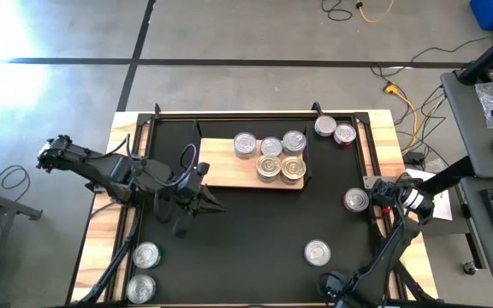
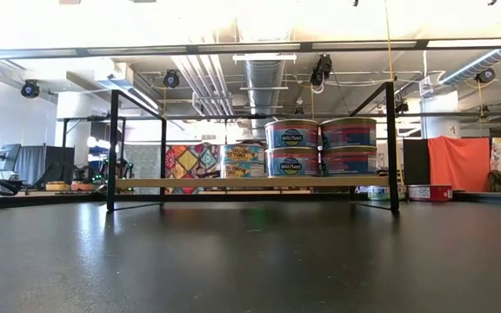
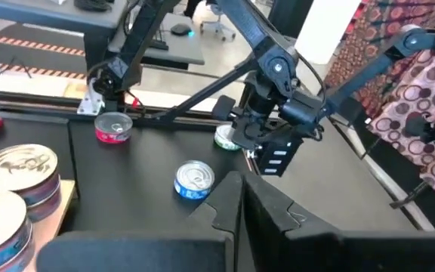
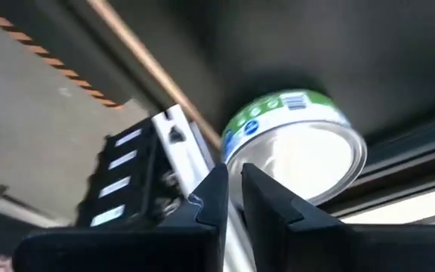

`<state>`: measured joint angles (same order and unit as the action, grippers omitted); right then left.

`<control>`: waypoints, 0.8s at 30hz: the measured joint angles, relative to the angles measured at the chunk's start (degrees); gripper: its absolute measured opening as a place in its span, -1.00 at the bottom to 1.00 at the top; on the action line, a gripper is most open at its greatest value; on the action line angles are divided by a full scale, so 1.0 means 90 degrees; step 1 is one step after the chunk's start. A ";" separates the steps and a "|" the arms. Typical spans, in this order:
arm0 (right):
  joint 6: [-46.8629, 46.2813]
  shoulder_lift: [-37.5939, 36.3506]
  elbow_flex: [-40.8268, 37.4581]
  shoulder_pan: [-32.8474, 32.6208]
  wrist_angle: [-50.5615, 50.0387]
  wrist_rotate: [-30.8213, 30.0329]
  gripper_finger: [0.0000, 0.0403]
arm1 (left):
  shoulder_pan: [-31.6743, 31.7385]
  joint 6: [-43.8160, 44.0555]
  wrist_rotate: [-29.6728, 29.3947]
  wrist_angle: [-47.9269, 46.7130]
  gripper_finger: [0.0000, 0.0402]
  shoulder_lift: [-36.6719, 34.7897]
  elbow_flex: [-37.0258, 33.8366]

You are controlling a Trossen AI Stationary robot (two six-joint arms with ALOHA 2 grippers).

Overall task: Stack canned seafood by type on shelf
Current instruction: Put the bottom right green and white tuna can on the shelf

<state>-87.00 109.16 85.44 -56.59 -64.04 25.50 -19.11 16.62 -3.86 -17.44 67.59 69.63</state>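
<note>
Right gripper [image 1: 375, 198] hovering beside a green-labelled can [image 1: 356, 200] (fingers pressed together, holding nothing), left gripper [image 1: 210, 204] closed and empty, sitting near the shelf [image 1: 229, 171].

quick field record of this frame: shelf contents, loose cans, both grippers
shelf: light-wood board on the black mat, cans bunched at its right end
cans on shelf: five tops seen from above; the low view shows at least two stacks of two
loose cans: pair past the shelf's right end, one mid-mat, two at the near-left corner
left gripper: over the mat by the shelf's left end, empty, jaws shut
right gripper: at the mat's right edge beside a green-label can, jaws shut, not holding it
</note>
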 joint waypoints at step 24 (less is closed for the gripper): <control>0.0103 0.0094 -0.0752 -0.0303 0.0189 0.0226 -0.83 | 0.0002 0.0144 -0.0998 -0.0225 -1.00 0.0051 -0.0002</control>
<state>-86.07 110.01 78.67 -59.32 -62.34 27.54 -19.09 17.91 -12.84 -19.46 68.06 69.61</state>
